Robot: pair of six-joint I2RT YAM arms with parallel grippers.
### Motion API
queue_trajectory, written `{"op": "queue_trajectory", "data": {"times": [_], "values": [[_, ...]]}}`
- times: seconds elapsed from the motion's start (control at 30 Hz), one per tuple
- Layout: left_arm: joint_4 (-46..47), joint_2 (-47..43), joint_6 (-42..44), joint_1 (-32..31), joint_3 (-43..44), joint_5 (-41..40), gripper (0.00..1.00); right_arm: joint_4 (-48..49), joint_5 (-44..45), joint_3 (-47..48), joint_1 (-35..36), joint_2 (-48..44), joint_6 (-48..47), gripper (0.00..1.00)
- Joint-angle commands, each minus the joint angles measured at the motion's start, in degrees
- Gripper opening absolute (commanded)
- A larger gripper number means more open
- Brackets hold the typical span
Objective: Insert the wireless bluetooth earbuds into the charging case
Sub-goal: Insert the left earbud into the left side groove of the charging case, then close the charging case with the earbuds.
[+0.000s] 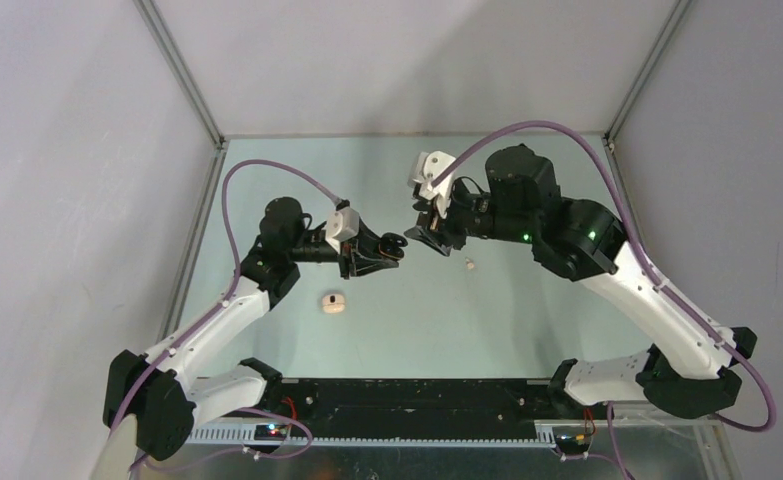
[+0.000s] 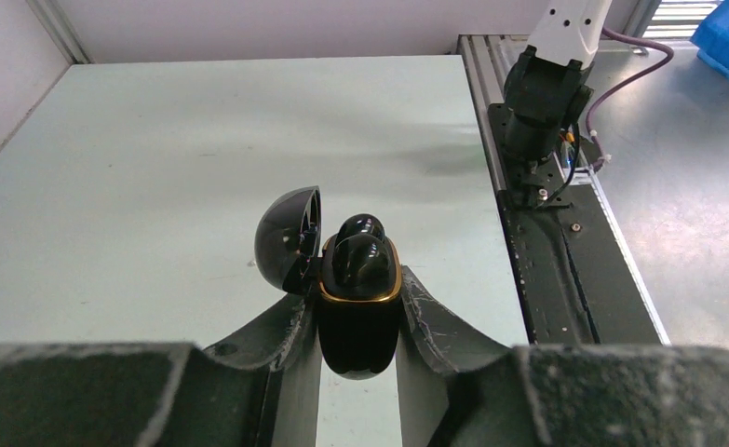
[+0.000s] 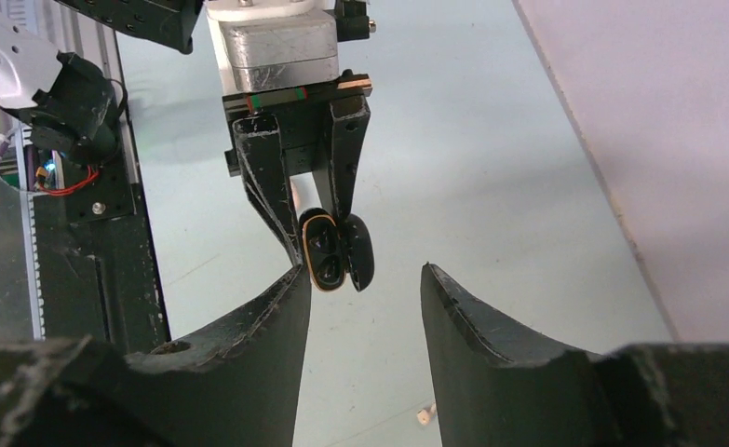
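Observation:
My left gripper (image 1: 391,248) (image 2: 358,296) is shut on a black charging case (image 2: 358,326) with a gold rim, held up off the table. Its lid (image 2: 288,233) hangs open to the left. Two black earbuds (image 2: 360,253) sit in the case. My right gripper (image 1: 429,232) (image 3: 363,273) faces the case (image 3: 321,251) at close range, open, with nothing between its fingers. A tiny cream-white earbud (image 1: 470,265) (image 3: 424,415) lies on the table below the right gripper. A beige pebble-shaped case (image 1: 334,302) with a dark spot lies on the table near the left arm.
A black rail (image 1: 407,400) with both arm bases runs along the near table edge. Metal frame posts (image 1: 182,75) and grey walls close in the back and sides. Purple cables (image 1: 237,200) loop over each arm. A blue bin (image 2: 728,37) stands beyond the rail.

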Motion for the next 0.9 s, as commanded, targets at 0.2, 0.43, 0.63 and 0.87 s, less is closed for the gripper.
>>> {"op": "queue_trajectory", "data": {"times": [0.2,0.43,0.63,0.87], "values": [[3.7,-0.6,-2.6,0.3,-0.5,3.2,0.02,10.3,6.1,-9.6,-3.1,0.4,-1.4,0.52],[4.0,0.1,-2.7,0.2,-0.2,2.6,0.02,14.7,0.3,-13.7,-9.1,0.3,1.2,0.53],[5.4,0.4,-3.5,0.2,-1.0,2.1,0.02,18.3,4.7,-16.8,-8.8,1.0,2.8,0.58],[8.8,0.4,-5.4,0.1,-2.1,2.1,0.02,22.6,12.7,-20.1,-6.8,1.7,3.4,0.61]]}}
